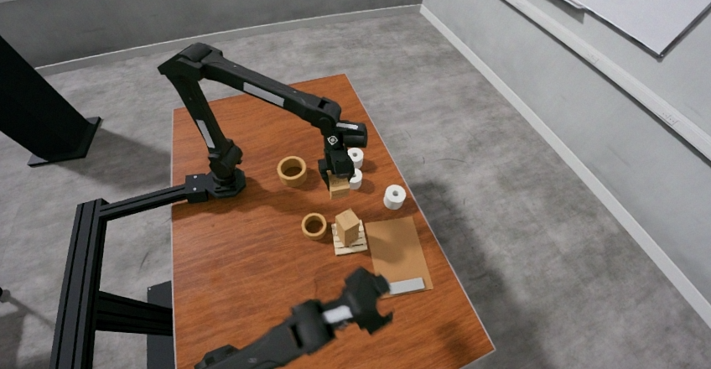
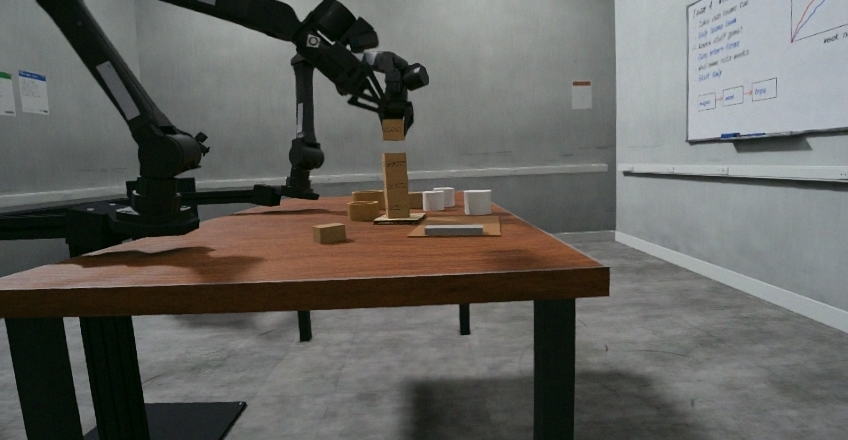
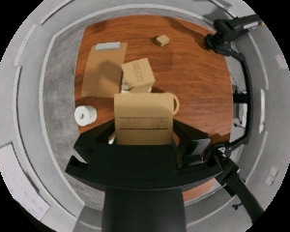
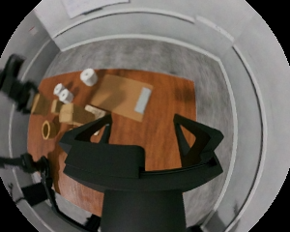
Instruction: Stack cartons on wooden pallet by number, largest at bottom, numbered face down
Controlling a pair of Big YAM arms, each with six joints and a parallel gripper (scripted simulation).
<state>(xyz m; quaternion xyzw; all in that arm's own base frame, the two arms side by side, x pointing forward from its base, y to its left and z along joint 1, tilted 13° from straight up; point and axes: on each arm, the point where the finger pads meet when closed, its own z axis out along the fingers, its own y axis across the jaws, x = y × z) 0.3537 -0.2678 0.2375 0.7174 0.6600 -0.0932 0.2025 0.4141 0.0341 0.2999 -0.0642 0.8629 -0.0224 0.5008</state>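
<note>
"And we're live over the left gripper (image 1: 339, 183) (image 2: 393, 120) (image 3: 144, 137) (image 4: 31, 103)! What's it got?"

"A cube-shaped carton (image 1: 339, 186) (image 2: 392, 129) (image 3: 144, 118) (image 4: 40, 103), clamped between its fingers, right up off the table!"

"And the other three?"

"Stacked! The carton column (image 1: 347, 226) (image 2: 395, 186) (image 3: 138, 74) (image 4: 74, 115) stands on the wooden pallet (image 1: 344, 251) (image 2: 416, 218) (image 3: 124, 89) (image 4: 98, 112), lower than that loaded pincer and off to one side of it in the top view. There's a visible gap in the exterior view between held carton and column top."

"Can you read the numbers underneath?"

"No, those faces are hidden, so I can't call the order."

"Over to the right gripper (image 1: 386, 303) (image 2: 365, 99) (image 4: 142, 117)!"

"Wide apart, nothing in it! In its own wrist view, the gray bar (image 1: 406, 286) (image 2: 453, 230) (image 3: 107, 46) (image 4: 142, 100) lies ahead, on the brown sheet (image 1: 399, 246) (image 2: 416, 230) (image 3: 101, 72) (image 4: 108, 94)."

"Who's crowding the left one?"

"Seen from above, two white rolls (image 1: 355, 160) (image 2: 433, 200) (image 4: 66, 96) peek out just beside it, the large tan ring (image 1: 293, 181) (image 2: 367, 195) (image 4: 54, 130) sits to its other side, and the small tan ring (image 1: 313, 236) (image 2: 363, 212) (image 3: 176, 103) is near the pallet. Across the pallet from that pincer, a loose box (image 2: 329, 233) (image 3: 162, 40) rests on the table, well apart from the column!"
</note>
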